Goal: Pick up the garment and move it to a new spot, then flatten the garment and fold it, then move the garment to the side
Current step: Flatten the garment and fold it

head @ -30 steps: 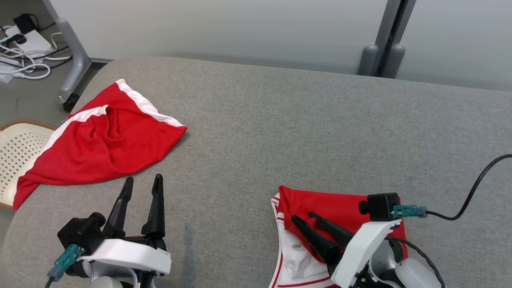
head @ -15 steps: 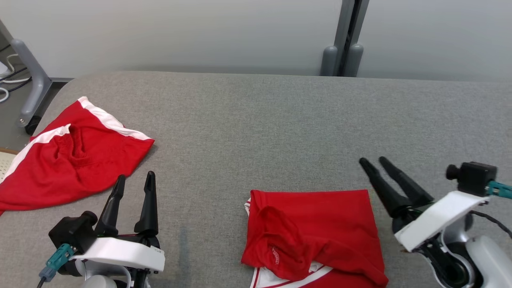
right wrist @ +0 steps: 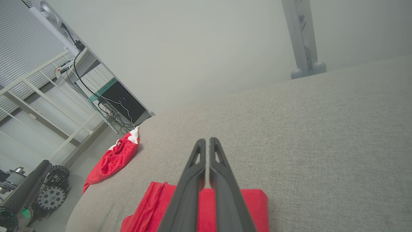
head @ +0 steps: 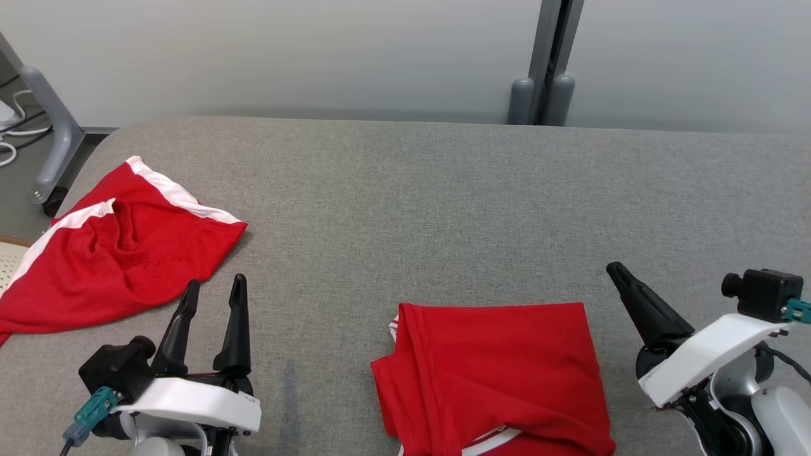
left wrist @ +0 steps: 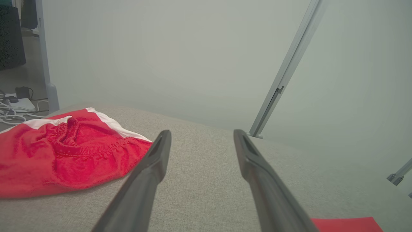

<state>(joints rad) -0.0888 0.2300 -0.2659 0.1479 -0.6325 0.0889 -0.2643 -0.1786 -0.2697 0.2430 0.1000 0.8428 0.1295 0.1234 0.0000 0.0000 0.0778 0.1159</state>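
Released since a moment earlier, the folded red garment (head: 494, 373) lies at the bench's (head: 405, 209) near edge, right of middle. Beside it the right claw (head: 618, 273) has drawn clear, pinched shut on nothing; the left claw (head: 215, 285) gapes empty. Folding looks done; moving it aside needs a reopened claw.

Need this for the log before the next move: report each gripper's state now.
Left gripper: open, holding nothing.
Right gripper: closed, holding nothing.

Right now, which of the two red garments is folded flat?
The near garment, bottom centre, is a neat rectangle; the left garment lies rumpled, white stripes showing.
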